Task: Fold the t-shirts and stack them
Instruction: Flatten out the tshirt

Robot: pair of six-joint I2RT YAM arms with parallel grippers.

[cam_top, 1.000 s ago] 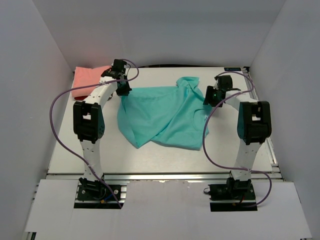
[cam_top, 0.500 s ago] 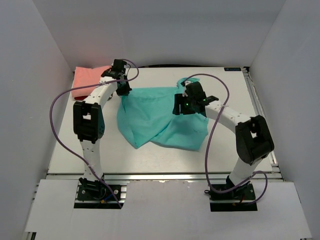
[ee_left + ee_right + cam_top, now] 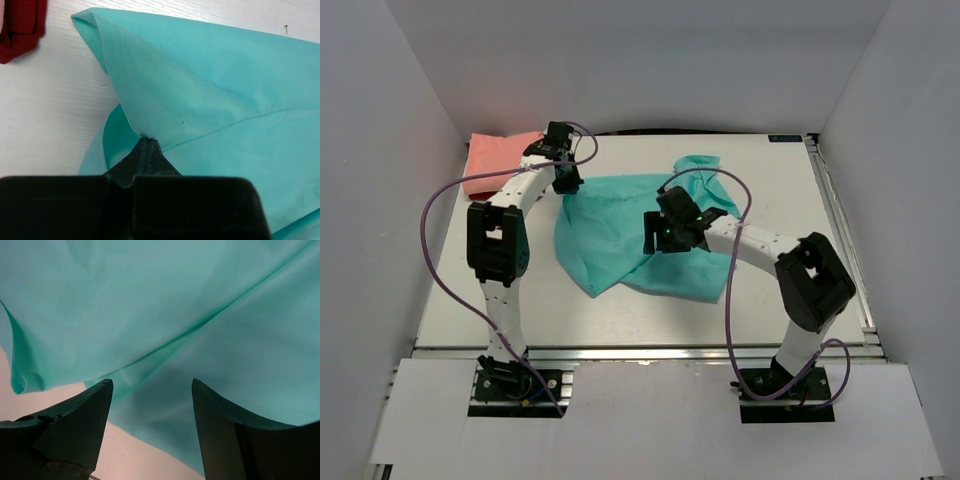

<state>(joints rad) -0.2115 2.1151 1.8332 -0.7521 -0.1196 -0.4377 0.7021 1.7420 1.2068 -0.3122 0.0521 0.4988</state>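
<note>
The teal-turquoise t-shirt point(image 3: 610, 225) lies crumpled and partly folded in the middle of the table. My left gripper point(image 3: 567, 180) is shut on its hemmed far-left corner point(image 3: 135, 95), pinched at the fingertips point(image 3: 148, 141). My right gripper point(image 3: 655, 238) is open and empty, hovering over the shirt's middle; the teal cloth point(image 3: 200, 315) fills its view between the spread fingers point(image 3: 80, 415). The salmon-pink t-shirt point(image 3: 498, 160) lies folded at the far left. A bit of the dark red t-shirt point(image 3: 20, 25) shows in the left wrist view.
White walls enclose the table point(image 3: 500, 300) on the left, back and right. Purple cables point(image 3: 430, 215) loop from both arms. A metal rail point(image 3: 650, 350) runs along the near edge.
My right arm has swung left from the shirt's right edge to over its middle. The left gripper has stayed put, still gripping the corner.
</note>
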